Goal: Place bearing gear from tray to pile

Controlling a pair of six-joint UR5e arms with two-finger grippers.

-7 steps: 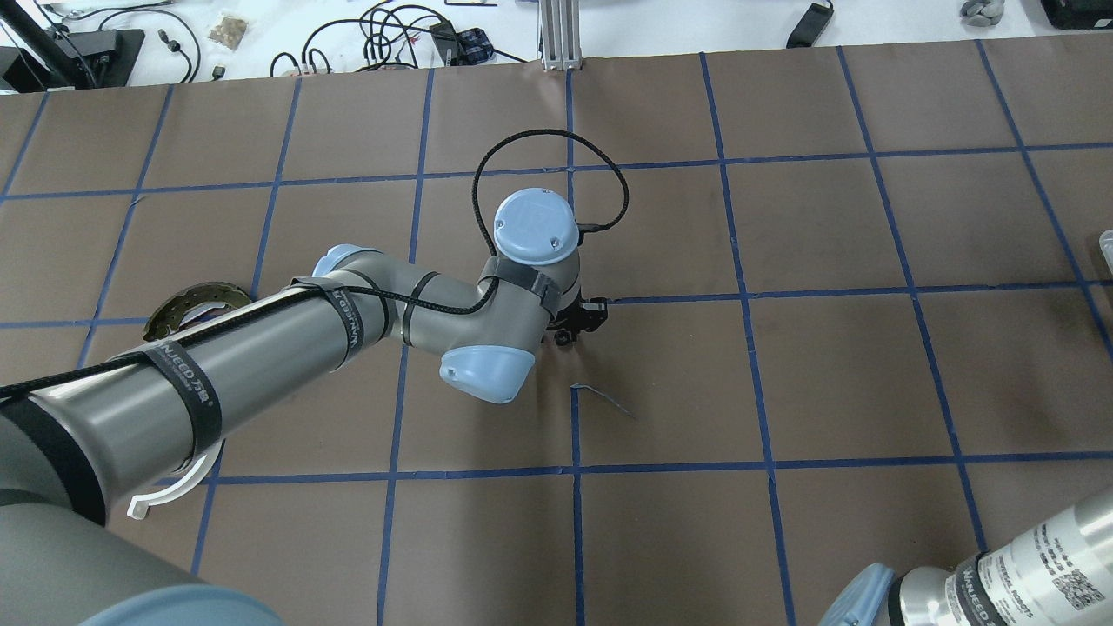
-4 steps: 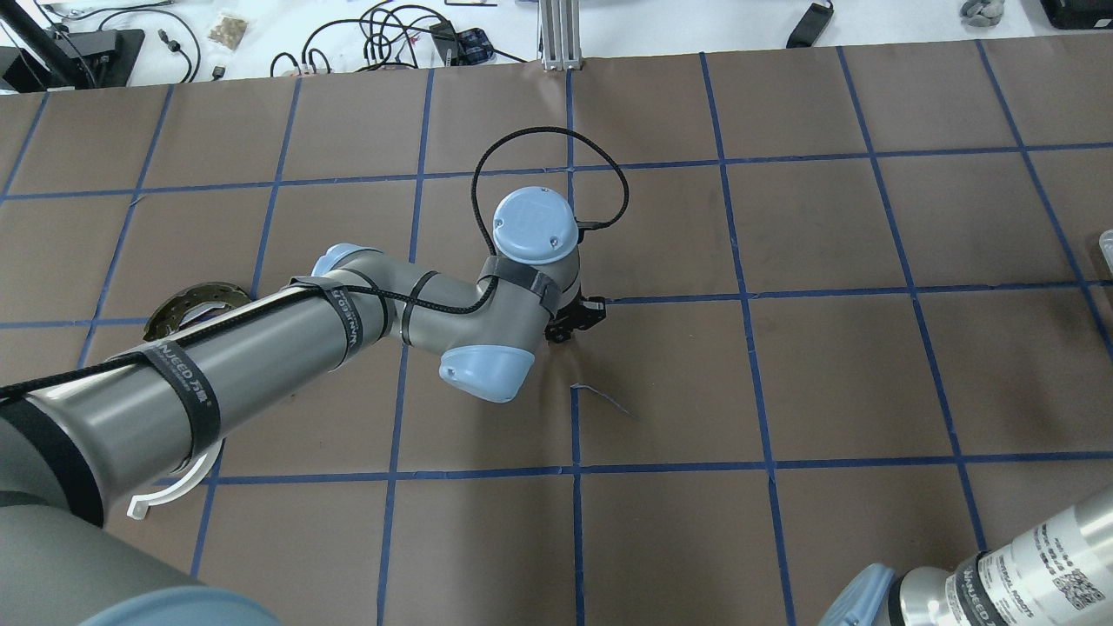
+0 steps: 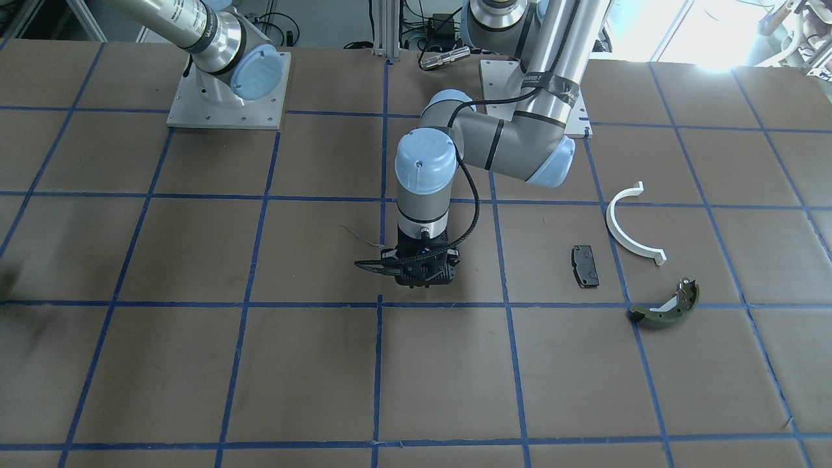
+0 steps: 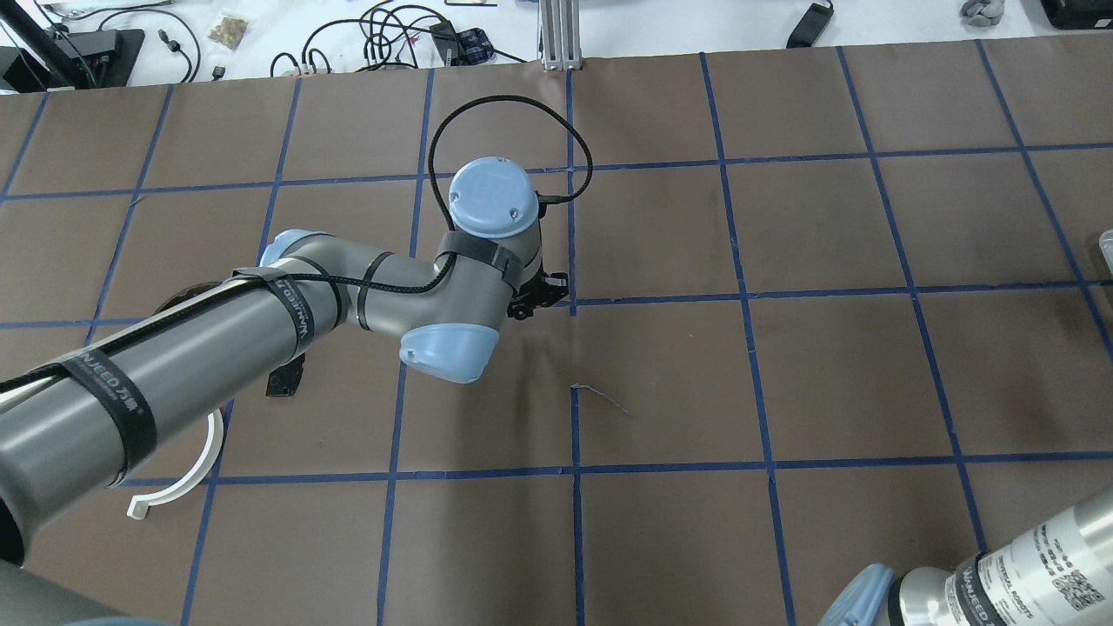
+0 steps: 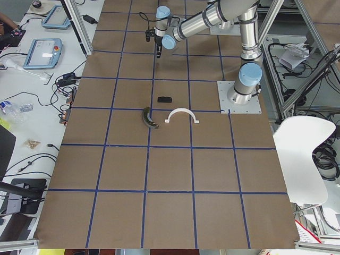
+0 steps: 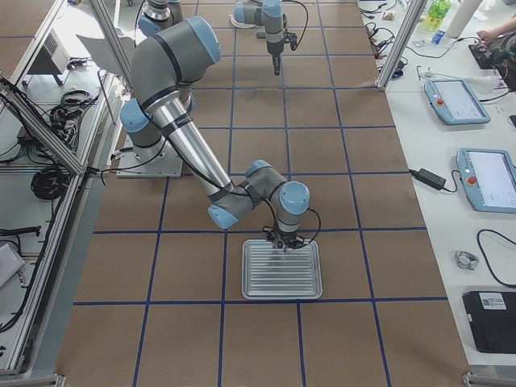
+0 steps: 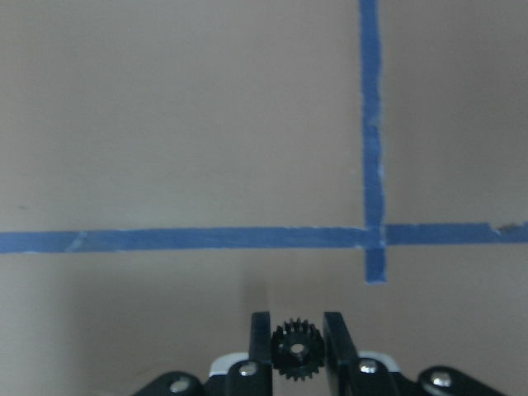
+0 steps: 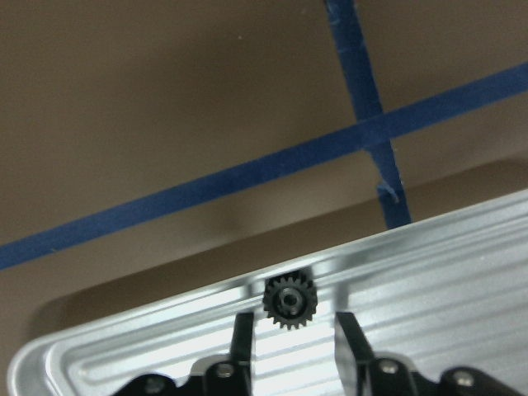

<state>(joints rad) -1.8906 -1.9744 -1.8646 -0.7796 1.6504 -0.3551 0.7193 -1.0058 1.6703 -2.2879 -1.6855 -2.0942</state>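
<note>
We see the bearing gear (image 7: 297, 360), small, black and toothed, clamped between the two fingers of the left pincer (image 7: 297, 317). Its face is turned to the wrist camera, with a finger pressed on each side. It hangs over the brown worktop (image 3: 195, 364) near the middle, just beside a crossing of blue tape lines (image 7: 375, 235), which lies a little ahead of it and to the right in the wrist view. From the overhead view we cannot tell how high above the paper it is.

Well apart from it, on the left side of the worktop as seen from overhead, lies the pile. We count a white half-ring (image 3: 632, 224), a small black pad (image 3: 585, 266) and an olive-green curved shoe (image 3: 666, 307). The three are near each other and none touches another. The pad is the piece closest to the left pincer.

At the far right end of the worktop sits a ribbed silver tray (image 6: 282, 278). The right pincer (image 8: 290, 318) hovers over the tray's edge nearest the middle of the worktop with its fingers apart. A second gear (image 8: 289, 302) of the same kind lies flat on the tray close to the rim. It sits in the gap at the fingertips, and we see clear space on either side of it.
</note>
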